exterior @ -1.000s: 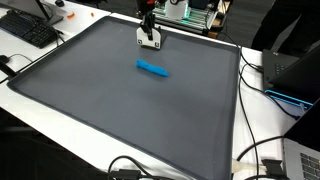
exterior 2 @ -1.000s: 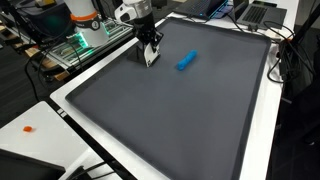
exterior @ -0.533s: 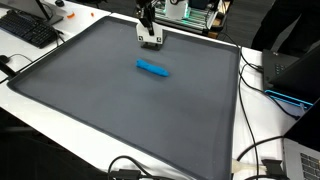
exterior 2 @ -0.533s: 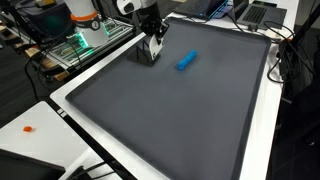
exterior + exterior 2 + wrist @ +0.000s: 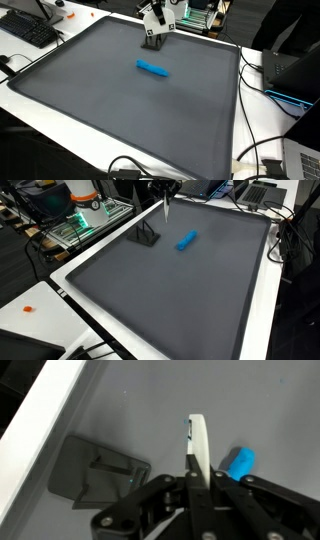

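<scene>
My gripper (image 5: 193,472) is shut on a thin flat white piece (image 5: 198,442) and holds it edge-on above the dark grey mat (image 5: 90,100). In both exterior views the gripper (image 5: 154,16) (image 5: 165,192) hangs over the mat's far edge, with the white piece (image 5: 165,211) pointing down. A dark grey holder (image 5: 95,468) lies on the mat just below and beside it; it also shows in both exterior views (image 5: 152,41) (image 5: 147,236). A blue oblong object (image 5: 153,68) (image 5: 186,241) (image 5: 240,462) lies on the mat a little further in.
The mat (image 5: 170,300) sits on a white table. A keyboard (image 5: 30,30) lies off one corner, and a laptop (image 5: 295,70) and cables (image 5: 255,150) lie beside it. Green electronics (image 5: 85,220) stand behind the mat. A small orange item (image 5: 29,308) lies on the table.
The gripper has risen with the white piece, lifting it up out of the dark holder, which stays on the mat. The blue object has not moved.
</scene>
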Tool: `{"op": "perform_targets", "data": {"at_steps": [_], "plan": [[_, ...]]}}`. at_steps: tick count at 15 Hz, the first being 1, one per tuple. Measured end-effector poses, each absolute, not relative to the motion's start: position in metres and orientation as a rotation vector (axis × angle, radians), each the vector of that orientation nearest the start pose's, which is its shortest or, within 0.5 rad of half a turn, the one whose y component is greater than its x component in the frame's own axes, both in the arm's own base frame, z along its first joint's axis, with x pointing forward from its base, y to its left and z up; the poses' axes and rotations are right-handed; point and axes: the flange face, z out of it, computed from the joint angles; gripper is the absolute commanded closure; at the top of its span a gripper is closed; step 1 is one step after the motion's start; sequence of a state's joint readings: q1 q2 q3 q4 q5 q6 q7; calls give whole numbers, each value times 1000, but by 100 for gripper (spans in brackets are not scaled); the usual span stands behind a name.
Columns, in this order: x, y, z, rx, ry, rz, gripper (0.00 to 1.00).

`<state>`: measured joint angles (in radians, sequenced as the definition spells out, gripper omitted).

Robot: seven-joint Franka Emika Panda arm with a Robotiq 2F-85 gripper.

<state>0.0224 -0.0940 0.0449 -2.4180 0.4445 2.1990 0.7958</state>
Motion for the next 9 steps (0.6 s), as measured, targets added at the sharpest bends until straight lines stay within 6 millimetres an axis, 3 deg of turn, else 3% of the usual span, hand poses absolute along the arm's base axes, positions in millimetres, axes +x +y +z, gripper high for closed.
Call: {"op": "perform_targets", "data": {"at_steps": [4, 9], "plan": [[486, 71, 347, -2627, 1121, 421, 99], [515, 100, 334, -2768, 754, 413, 99]]}}
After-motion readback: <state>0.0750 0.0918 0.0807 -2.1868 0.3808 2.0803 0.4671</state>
